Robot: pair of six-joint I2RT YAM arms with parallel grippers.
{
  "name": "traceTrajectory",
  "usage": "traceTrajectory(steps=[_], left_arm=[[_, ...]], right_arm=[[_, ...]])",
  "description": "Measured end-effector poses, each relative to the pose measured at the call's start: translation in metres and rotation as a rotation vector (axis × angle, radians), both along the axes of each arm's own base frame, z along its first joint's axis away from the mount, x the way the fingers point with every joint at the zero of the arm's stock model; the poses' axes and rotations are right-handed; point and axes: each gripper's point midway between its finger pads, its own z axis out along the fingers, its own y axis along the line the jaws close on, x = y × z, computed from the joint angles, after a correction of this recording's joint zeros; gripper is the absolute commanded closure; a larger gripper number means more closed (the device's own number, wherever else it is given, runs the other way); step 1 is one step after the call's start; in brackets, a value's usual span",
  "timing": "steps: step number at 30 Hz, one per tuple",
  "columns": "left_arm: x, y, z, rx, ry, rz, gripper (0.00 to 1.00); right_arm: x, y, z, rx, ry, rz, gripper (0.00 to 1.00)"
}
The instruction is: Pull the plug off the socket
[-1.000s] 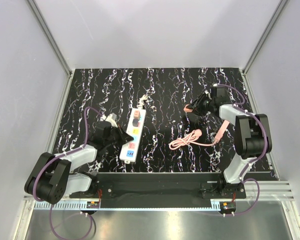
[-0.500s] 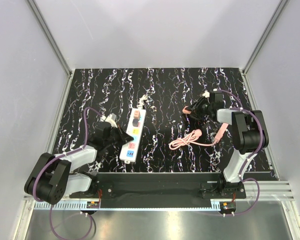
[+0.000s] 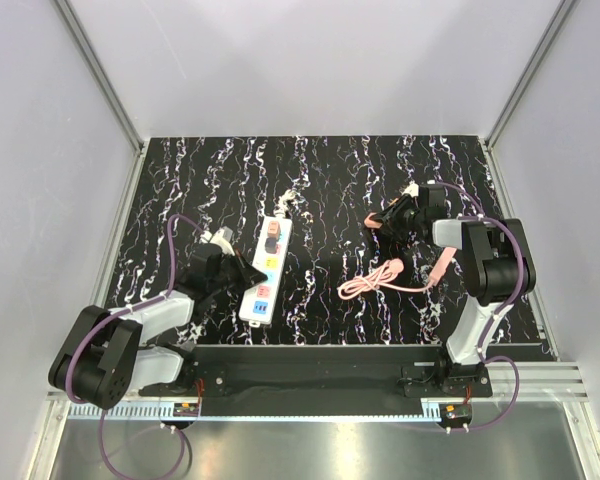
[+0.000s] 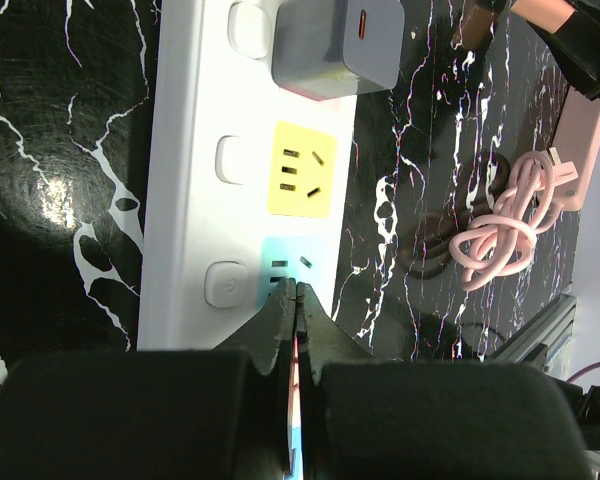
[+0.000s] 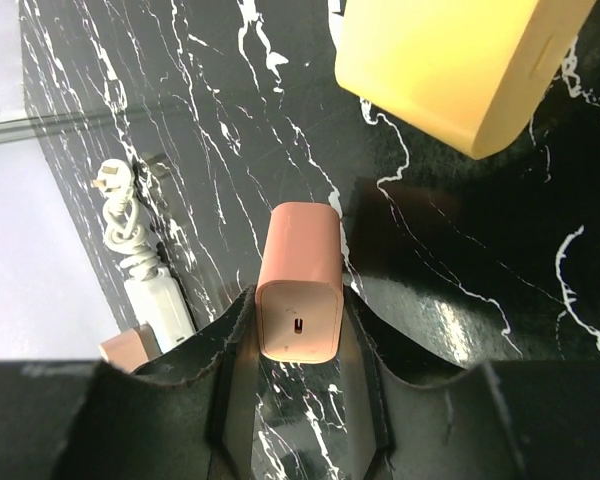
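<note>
Left wrist view: left gripper (image 4: 296, 300) pressed together, tips on light-blue outlet (image 4: 290, 262) of socket (image 4: 195, 200), pinning it; right gripper (image 5: 298, 305) well right of socket, pinching pink plug (image 5: 298, 280) clear of every outlet (grey cube adapter (image 4: 325, 45) seated at socket's far end); pull-off judged done; next calls for lowering plug beside socket, releasing gently.

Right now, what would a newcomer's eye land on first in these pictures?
The white power strip with its coloured outlets stands out on the black marbled table, left of centre, with the shut left gripper at its light-blue outlet. To the right, the right gripper clamps a pink plug, with a coiled pink cable lying nearby.
</note>
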Motion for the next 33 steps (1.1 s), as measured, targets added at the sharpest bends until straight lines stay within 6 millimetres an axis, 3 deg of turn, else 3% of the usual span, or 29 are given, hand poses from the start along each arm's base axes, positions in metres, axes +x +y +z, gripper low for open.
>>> traceTrajectory(steps=[11, 17, 20, 26, 33], left_arm=[[0.000, 0.000, 0.000, -0.002, -0.005, 0.000, 1.00], [0.000, 0.000, 0.000, -0.002, -0.005, -0.001, 1.00], [0.000, 0.000, 0.000, -0.002, -0.008, 0.001, 1.00], [-0.001, 0.001, 0.000, -0.002, -0.010, 0.001, 1.00], [-0.001, 0.001, 0.000, -0.003, -0.011, 0.001, 1.00]], right_arm=[[0.000, -0.006, -0.007, -0.026, 0.051, -0.014, 0.37], [-0.010, -0.017, -0.001, -0.105, 0.081, -0.016, 0.26], [-0.020, -0.027, 0.003, -0.166, 0.103, -0.021, 0.03], [-0.036, -0.034, 0.022, -0.254, 0.093, 0.012, 0.00], [-0.061, -0.007, 0.038, -0.372, 0.086, 0.103, 0.00]])
